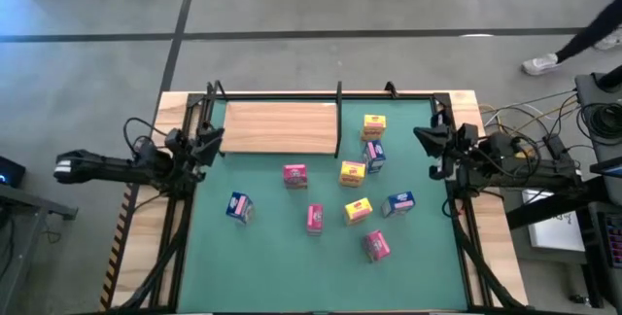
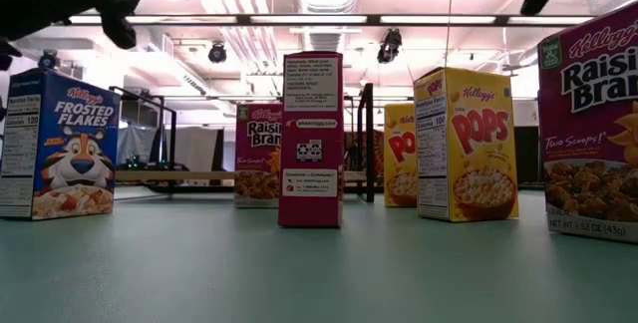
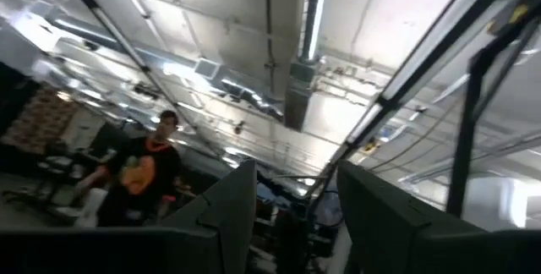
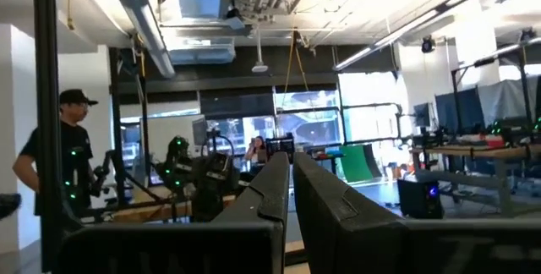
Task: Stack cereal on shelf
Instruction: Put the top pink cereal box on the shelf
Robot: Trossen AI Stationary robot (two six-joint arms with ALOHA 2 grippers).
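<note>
**Boxes scattered on the mat, shelf panel bare**

Nine cereal boxes sit across the centre and right of the high view: yellow (image 1: pixel 374 123), blue (image 1: pixel 374 155), yellow (image 1: pixel 352 172), pink (image 1: pixel 294 175), blue (image 1: pixel 239 207), pink (image 1: pixel 314 218), yellow (image 1: pixel 357 210), blue (image 1: pixel 398 203), pink (image 1: pixel 376 245). The top yellow and blue ones stand just right of the shelf (image 1: pixel 277 126), whose wood panel at upper centre carries no boxes. The left gripper (image 1: pixel 212 141), fingers spread, hovers at the shelf's left edge. The right gripper (image 1: pixel 428 140) hangs at the mat's (image 1: pixel 282 257) right edge, fingers nearly together.
</note>
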